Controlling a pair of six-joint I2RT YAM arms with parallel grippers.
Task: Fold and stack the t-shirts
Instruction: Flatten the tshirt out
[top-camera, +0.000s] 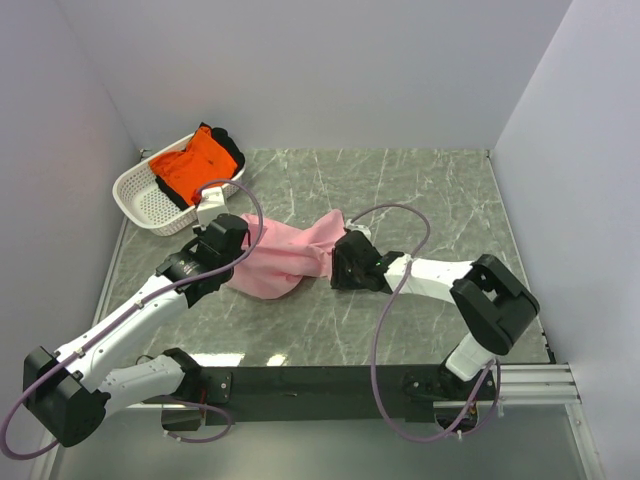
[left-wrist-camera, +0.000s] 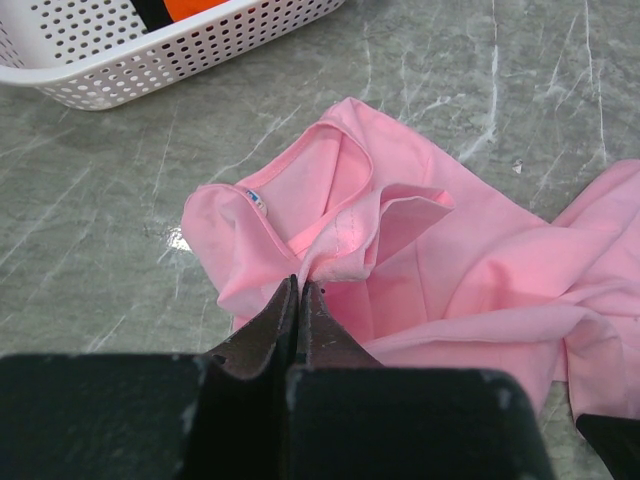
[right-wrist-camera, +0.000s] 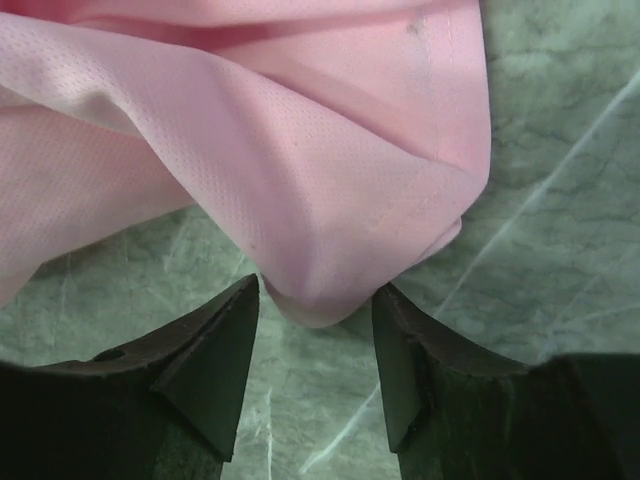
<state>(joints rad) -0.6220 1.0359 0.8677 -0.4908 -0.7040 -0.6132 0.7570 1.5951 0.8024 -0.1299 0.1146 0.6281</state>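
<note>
The light pink t-shirt (top-camera: 290, 255) lies crumpled on the marble table between my two grippers. My left gripper (top-camera: 236, 266) is shut on a fold of it just below the collar, as the left wrist view shows, with the tips (left-wrist-camera: 300, 286) pinching the pink fabric (left-wrist-camera: 450, 260). My right gripper (top-camera: 338, 270) is open at the shirt's right end. In the right wrist view a hemmed corner of the pink shirt (right-wrist-camera: 250, 150) hangs between the spread jaws (right-wrist-camera: 315, 300), not pinched. The bright orange t-shirt (top-camera: 195, 165) lies in the basket.
The white perforated basket (top-camera: 150, 205) stands at the back left, close to the left wall; its rim shows in the left wrist view (left-wrist-camera: 150, 60). A dark cloth (top-camera: 228, 145) lies under the orange shirt. Walls enclose the table on three sides.
</note>
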